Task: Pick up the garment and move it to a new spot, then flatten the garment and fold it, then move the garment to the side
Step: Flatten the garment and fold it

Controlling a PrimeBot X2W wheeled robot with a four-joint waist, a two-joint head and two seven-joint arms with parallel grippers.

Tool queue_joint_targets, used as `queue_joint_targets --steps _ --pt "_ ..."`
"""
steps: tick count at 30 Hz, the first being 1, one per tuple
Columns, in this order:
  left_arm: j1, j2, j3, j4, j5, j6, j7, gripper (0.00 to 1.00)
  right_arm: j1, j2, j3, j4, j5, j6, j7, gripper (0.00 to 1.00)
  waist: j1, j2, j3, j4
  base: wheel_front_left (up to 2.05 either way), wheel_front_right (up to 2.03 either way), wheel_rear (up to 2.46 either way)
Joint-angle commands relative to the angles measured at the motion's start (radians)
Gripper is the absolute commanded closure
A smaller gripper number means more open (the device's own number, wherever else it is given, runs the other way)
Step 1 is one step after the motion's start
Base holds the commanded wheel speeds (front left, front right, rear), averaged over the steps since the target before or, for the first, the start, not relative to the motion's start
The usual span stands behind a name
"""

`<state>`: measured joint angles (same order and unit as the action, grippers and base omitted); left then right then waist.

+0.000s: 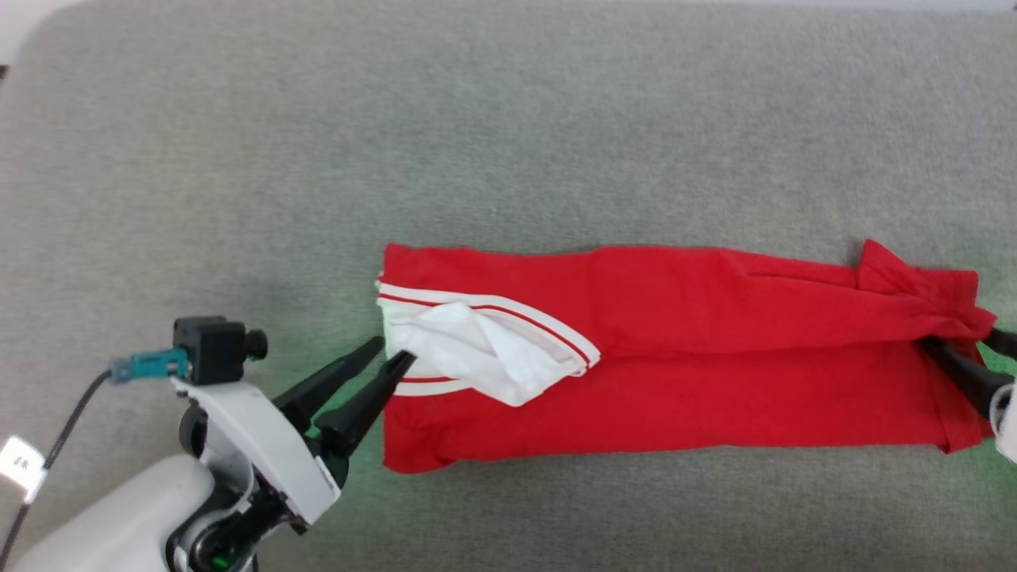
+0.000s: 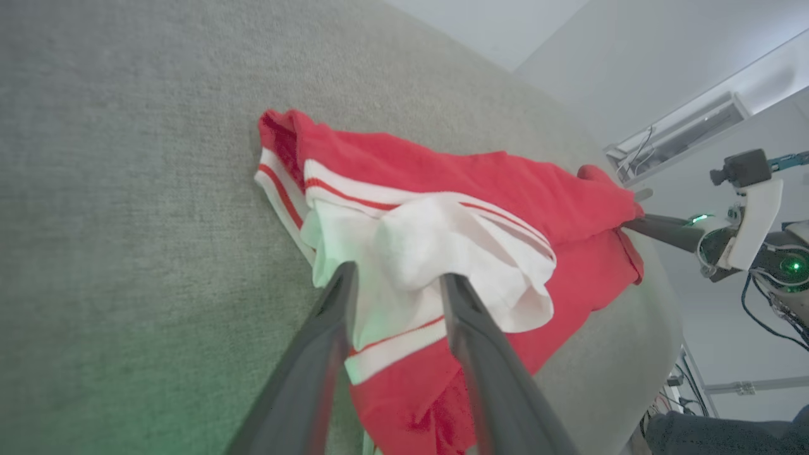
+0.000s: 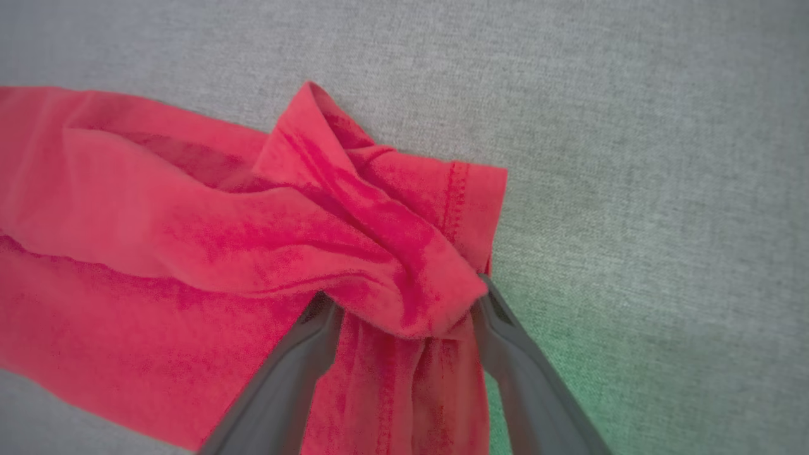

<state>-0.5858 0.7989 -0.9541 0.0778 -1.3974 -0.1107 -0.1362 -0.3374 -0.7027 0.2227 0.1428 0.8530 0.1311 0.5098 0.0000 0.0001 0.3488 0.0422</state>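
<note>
The garment (image 1: 675,357) lies on the grey fabric surface (image 1: 508,119) as a long red strip, folded lengthwise and running left to right. A crumpled white sleeve (image 1: 477,349) with red-white striped trim sits on its left end. My left gripper (image 1: 395,350) is open at that end. In the left wrist view its fingers (image 2: 341,303) straddle the white sleeve (image 2: 411,253) without pinching it. My right gripper (image 1: 961,342) is open at the right end. There the red hem (image 3: 392,253) is bunched and drapes between the spread fingers (image 3: 505,341). No lettering or number shows.
The grey surface reaches far beyond the garment at the back and left. In the left wrist view its rounded edge (image 2: 663,316) drops off beyond the garment. Past it are pale walls and my right arm (image 2: 752,215) with cables.
</note>
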Motion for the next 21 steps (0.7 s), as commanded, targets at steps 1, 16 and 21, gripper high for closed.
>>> queue_joint_targets --steps 1,16,21 --pt "0.015 -0.002 0.004 0.0 -0.005 0.005 -0.008 0.0 0.018 0.004 -0.01 0.001 0.004 -0.001 -0.006 0.0 0.0 -0.0001 -0.033 0.03 0.0 0.0 0.0" --pt "0.248 -0.155 0.257 0.095 0.19 0.107 -0.127 0.0 0.248 0.037 -0.276 -0.057 0.011 -0.001 0.025 0.0 0.0 -0.0001 -0.084 0.145 0.0 0.0 0.0" --pt "0.317 -0.246 0.415 0.13 0.375 0.111 -0.128 0.0 0.288 0.062 -0.34 -0.092 -0.011 -0.001 0.057 0.0 0.0 -0.0001 -0.083 0.136 0.0 0.0 0.0"
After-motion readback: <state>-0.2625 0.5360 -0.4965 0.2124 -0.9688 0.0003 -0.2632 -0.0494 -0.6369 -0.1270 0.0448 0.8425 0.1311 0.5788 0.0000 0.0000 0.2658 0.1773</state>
